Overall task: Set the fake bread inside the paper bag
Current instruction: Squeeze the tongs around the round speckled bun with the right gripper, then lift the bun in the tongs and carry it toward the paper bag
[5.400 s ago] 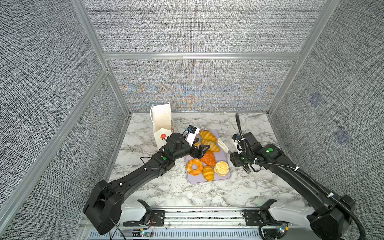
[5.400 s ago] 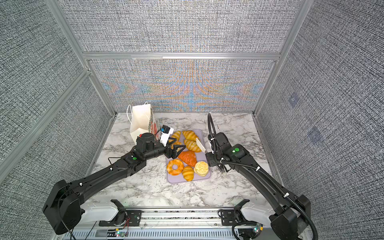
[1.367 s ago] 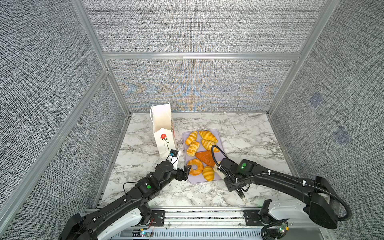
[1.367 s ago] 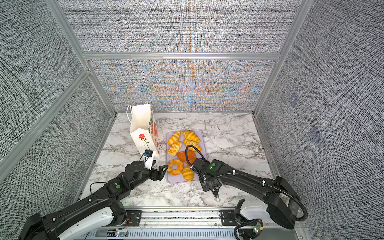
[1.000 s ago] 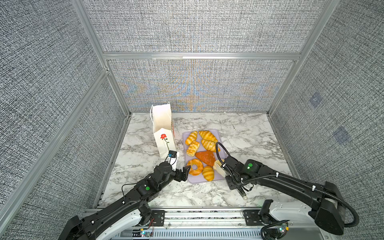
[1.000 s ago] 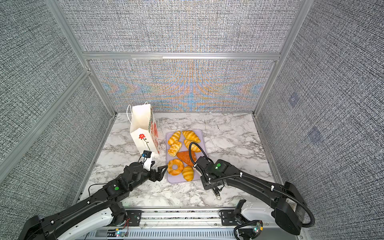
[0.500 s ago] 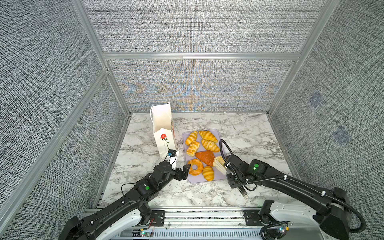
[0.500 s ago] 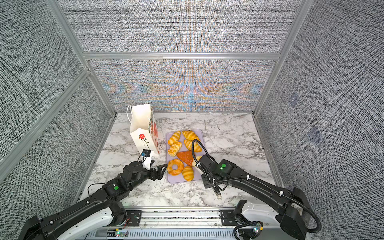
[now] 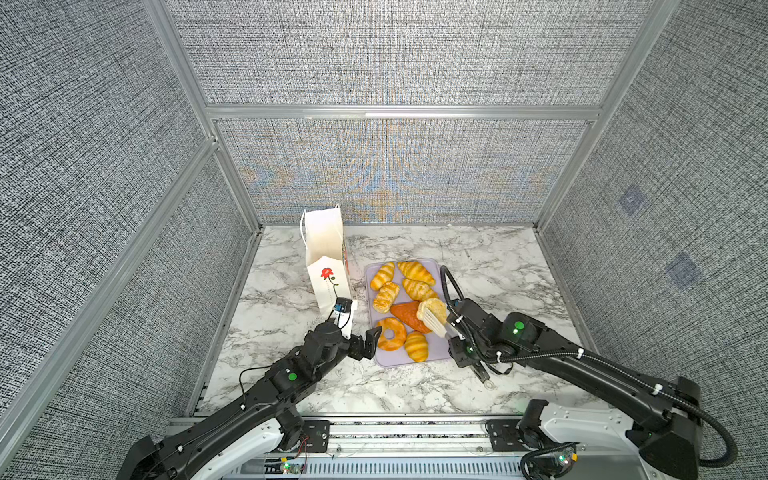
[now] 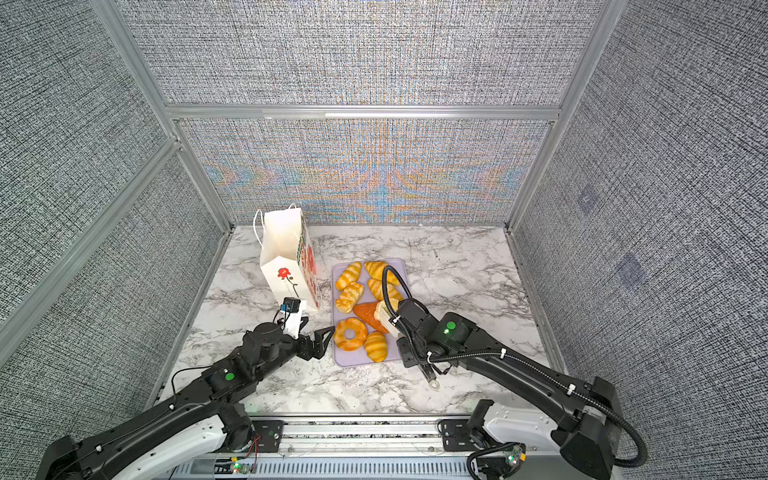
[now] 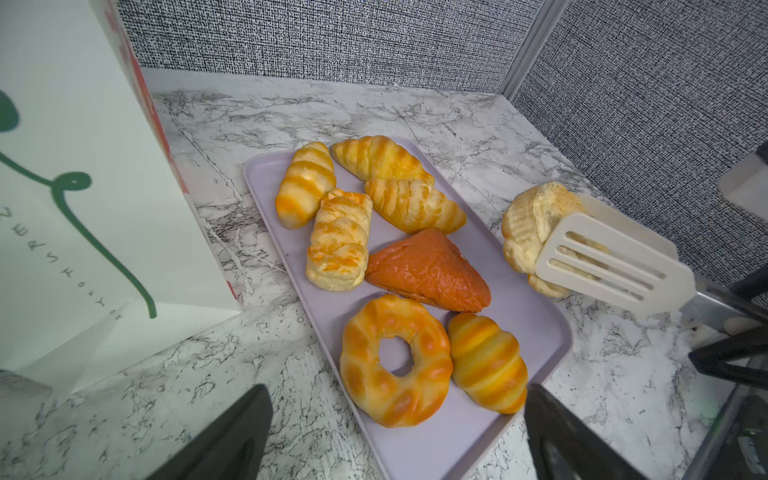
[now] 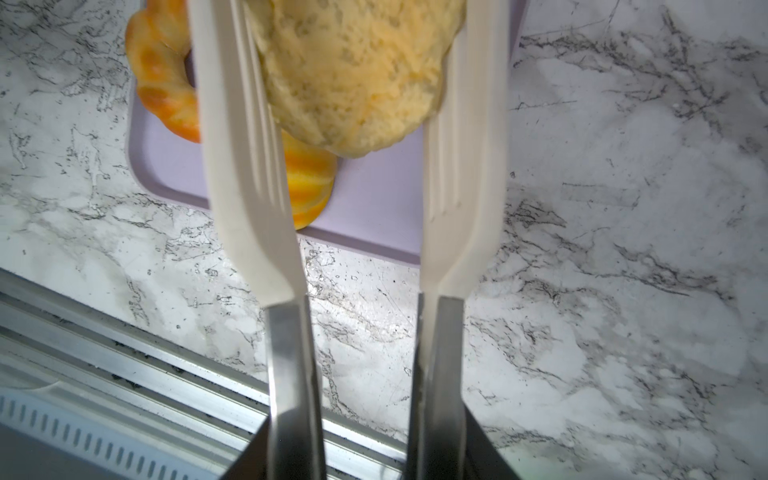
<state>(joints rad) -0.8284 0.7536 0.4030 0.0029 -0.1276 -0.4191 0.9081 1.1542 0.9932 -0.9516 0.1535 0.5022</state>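
Observation:
The white paper bag stands upright left of a lilac tray. On the tray lies fake bread: several golden rolls, a ring doughnut and an orange-brown triangular piece. My right gripper is shut on white slotted tongs. The tongs pinch a pale round bun above the tray's right edge. My left gripper hangs open and empty at the tray's front left corner.
Marble tabletop enclosed by grey fabric walls at the back and both sides. An aluminium rail runs along the front edge. The bag stands close to the left wall, with a narrow gap to the tray.
The right arm has lifted the bun in the tongs off the tray and carried it a little back. The left gripper has stayed by the tray corner, opening slightly.

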